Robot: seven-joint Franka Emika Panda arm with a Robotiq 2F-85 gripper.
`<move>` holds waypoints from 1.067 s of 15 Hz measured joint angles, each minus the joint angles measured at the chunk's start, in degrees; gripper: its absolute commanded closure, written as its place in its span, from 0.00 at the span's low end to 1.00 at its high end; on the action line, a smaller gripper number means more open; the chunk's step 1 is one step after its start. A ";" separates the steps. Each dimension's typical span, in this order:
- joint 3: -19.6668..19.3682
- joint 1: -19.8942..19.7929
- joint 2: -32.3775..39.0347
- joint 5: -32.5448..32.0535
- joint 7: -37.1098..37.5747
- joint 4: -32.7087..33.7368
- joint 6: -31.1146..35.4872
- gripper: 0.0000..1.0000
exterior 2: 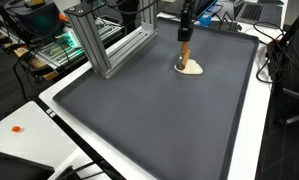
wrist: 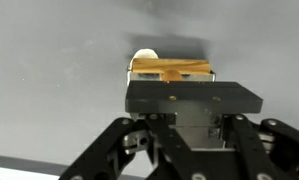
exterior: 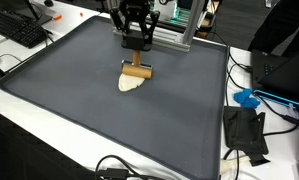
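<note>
Jaws pointing straight down right over the wooden-handled tool [exterior: 137, 72], gripping its handle, tool resting on the dark grey surface [exterior: 79, 100] near the aluminium frame [exterior 2: 114, 45], keyboard [exterior: 19, 30] and cables [exterior: 119, 165] at the edges, arm [exterior 2: 187, 15] upright above.

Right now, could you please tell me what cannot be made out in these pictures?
Wrist view: the pincer hides its own fingertips, so just where it grips the wooden handle is unclear.
Wrist view: the flat cream piece is mostly hidden behind the wooden roller.
In both exterior views: handle and cream piece are too small to show fine detail.
In an exterior view: the grey mat runs off the bottom edge.
</note>
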 measured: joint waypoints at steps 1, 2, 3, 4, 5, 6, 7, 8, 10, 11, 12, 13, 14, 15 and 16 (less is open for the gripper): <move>0.13 -0.05 -0.02 0.00 -1.18 0.00 0.00 0.76; 0.31 -0.15 -0.03 0.00 -2.26 0.00 0.03 0.76; 0.51 -0.24 -0.04 0.05 -3.33 0.00 0.06 0.76; 0.66 -0.29 -0.06 0.26 -4.29 0.02 0.07 0.76; 0.83 -0.36 -0.08 0.44 -5.17 0.05 0.08 0.76; 1.00 -0.43 -0.09 0.77 -6.02 0.11 0.08 0.76; 1.15 -0.48 -0.11 1.24 -6.78 0.21 0.08 0.76; 1.30 -0.53 -0.11 1.78 -7.60 0.41 0.08 0.76; 1.63 -0.64 -0.12 2.68 -9.28 0.93 0.04 0.76; 1.79 -0.73 -0.12 3.23 -10.13 1.14 0.03 0.76; 1.89 -0.78 -0.11 3.83 -11.05 1.31 0.00 0.76; 2.01 -0.89 -0.08 4.27 -11.98 1.39 0.00 0.76; 2.07 -1.00 -0.05 4.66 -12.90 1.40 0.00 0.76; 2.08 -1.11 0.01 5.03 -13.81 1.40 0.00 0.76; 2.09 -1.26 0.06 5.36 -14.62 1.40 0.00 0.76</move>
